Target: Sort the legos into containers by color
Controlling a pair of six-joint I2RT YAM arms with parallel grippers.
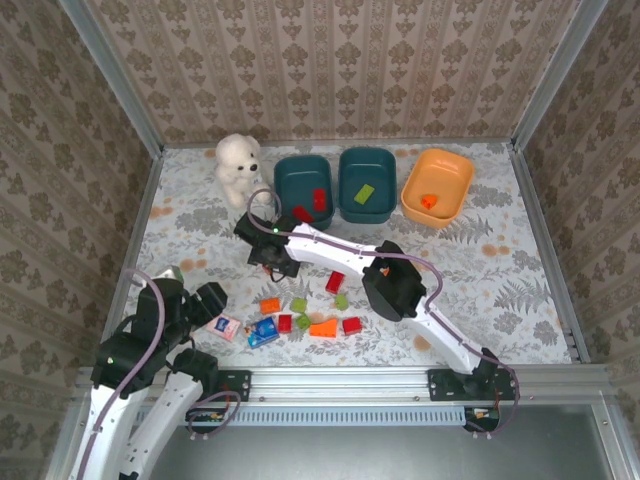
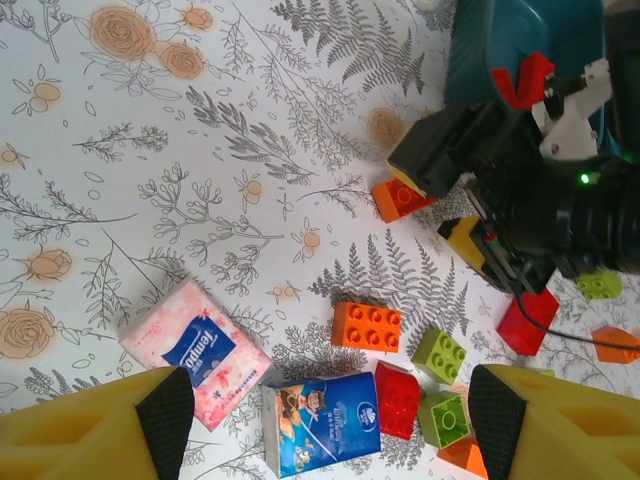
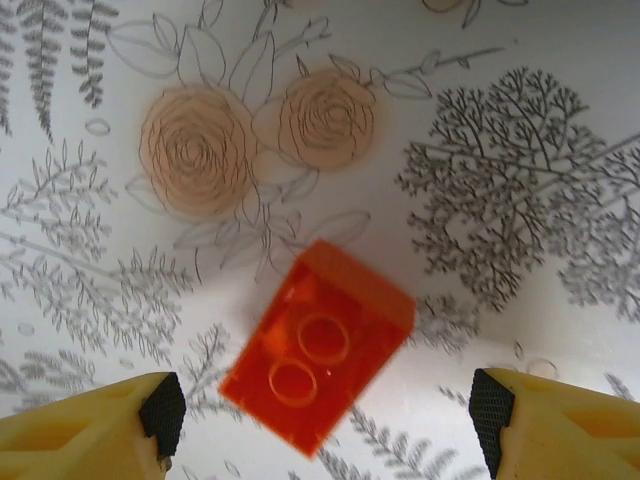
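1. Two dark teal rounded plastic tubs (image 1: 295,180) and one orange plastic tub (image 1: 447,172) sat at twelve o'clock.
2. Right gripper (image 3: 325,412) hovered, jaws released; left gripper (image 2: 332,405), jaws spread, empty, at seven o'clock.
3. Small glossy orange plastic brick (image 3: 318,345) lay between the right fingers. It was likely light, rigid and slick, so pinch its flat sides.

The right arm (image 1: 330,246) rises from its base at the near right corner, bends at a dark elbow, and stretches its white forearm far to the left and away from the base, with the wrist turned downward. The right gripper (image 3: 325,412) has its jaws spread wide, with yellow, black-padded fingers (image 3: 90,432) on either side. The left arm (image 1: 150,320) is folded up close above its own base. The left gripper (image 2: 330,425) is also wide apart and seems angled downward, though its exact tilt is hard to judge from above.
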